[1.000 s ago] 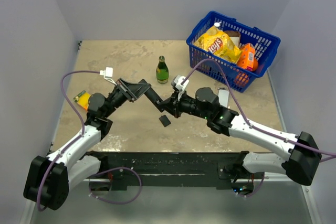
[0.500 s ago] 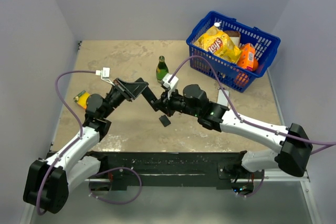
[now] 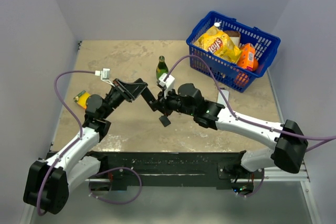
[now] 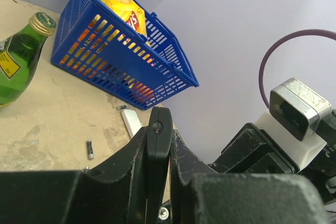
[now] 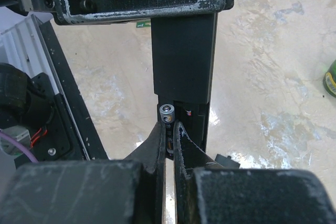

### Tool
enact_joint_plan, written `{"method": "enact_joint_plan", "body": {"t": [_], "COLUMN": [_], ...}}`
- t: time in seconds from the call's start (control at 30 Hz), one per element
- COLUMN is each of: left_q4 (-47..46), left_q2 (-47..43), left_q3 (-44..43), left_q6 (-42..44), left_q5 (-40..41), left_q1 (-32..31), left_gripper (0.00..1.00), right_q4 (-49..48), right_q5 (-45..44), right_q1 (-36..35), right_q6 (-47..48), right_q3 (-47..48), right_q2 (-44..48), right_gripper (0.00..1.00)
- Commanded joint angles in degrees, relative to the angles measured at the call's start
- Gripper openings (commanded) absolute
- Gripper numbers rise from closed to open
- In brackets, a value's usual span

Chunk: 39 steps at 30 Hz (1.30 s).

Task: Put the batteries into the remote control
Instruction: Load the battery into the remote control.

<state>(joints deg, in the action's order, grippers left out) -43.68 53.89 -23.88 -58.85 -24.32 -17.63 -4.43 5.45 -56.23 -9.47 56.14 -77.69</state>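
Observation:
My left gripper (image 3: pixel 142 92) is shut on the slim black remote control (image 3: pixel 151 99) and holds it above the table; in the left wrist view the remote (image 4: pixel 159 129) stands edge-on between the fingers. My right gripper (image 3: pixel 164 104) is shut on one battery (image 5: pixel 167 121), a small dark cylinder with a silvery end. The battery's end sits at the remote's (image 5: pixel 184 51) open back compartment. A second battery (image 4: pixel 90 149) lies on the table. The small black cover piece (image 3: pixel 165 121) lies on the table below the grippers.
A green bottle (image 3: pixel 162 70) stands just behind the grippers. A blue basket (image 3: pixel 264 37) of snack packs is at the back right. A flat white device (image 3: pixel 223 97) lies behind the right arm. An orange-and-yellow object (image 3: pixel 81 98) lies at the left.
My right gripper has moved left and forward with the battery, up to the remote's end. My left gripper with the remote has shifted slightly left.

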Motion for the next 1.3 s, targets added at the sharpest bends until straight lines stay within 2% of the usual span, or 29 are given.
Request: {"method": "enact_joint_plan", "body": {"t": [0.0, 0.43, 0.6, 0.73, 0.9, 1.07, 1.27], "left_q4": [-19.5, -24.4, -25.3, -25.7, -20.1, -13.4, -9.8], "left_q2": [-4.2, -4.6, -4.4, -3.9, -4.1, -4.0, -2.6], "left_q3": [-4.1, -4.6, -4.1, -3.2, -2.2, 0.0, 0.8], "left_q6": [-5.8, -4.3, -4.1, -4.3, -3.7, -3.2, -1.6], "left_q5": [-3.0, -8.1, -8.7, -8.6, -6.4, -1.6, 0.1], "left_q1": [-0.8, -0.8, -0.9, -0.9, -0.9, -0.8, -0.8], "left_gripper": [0.0, 0.0, 0.0, 0.0, 0.0, 0.0, 0.0], "right_q4": [14.4, 17.6, 16.5, 15.3, 12.6, 9.7, 8.1], "right_q5": [-1.4, -2.2, 0.0, 0.2, -0.7, -3.6, -5.4], "right_q1": [-0.3, 0.5, 0.5, 0.5, 0.5, 0.5, 0.5], "right_q6": [-2.1, -4.1, -3.5, -3.6, -3.7, -4.0, -4.1], "right_q3": [-1.0, 2.8, 3.6, 4.2, 2.8, 0.3, -1.9], "right_q2": [-5.5, -10.8, -11.3, -10.1, -7.4, -2.7, 1.6], "right_gripper": [0.0, 0.0, 0.0, 0.17, 0.22, 0.4, 0.45]}}
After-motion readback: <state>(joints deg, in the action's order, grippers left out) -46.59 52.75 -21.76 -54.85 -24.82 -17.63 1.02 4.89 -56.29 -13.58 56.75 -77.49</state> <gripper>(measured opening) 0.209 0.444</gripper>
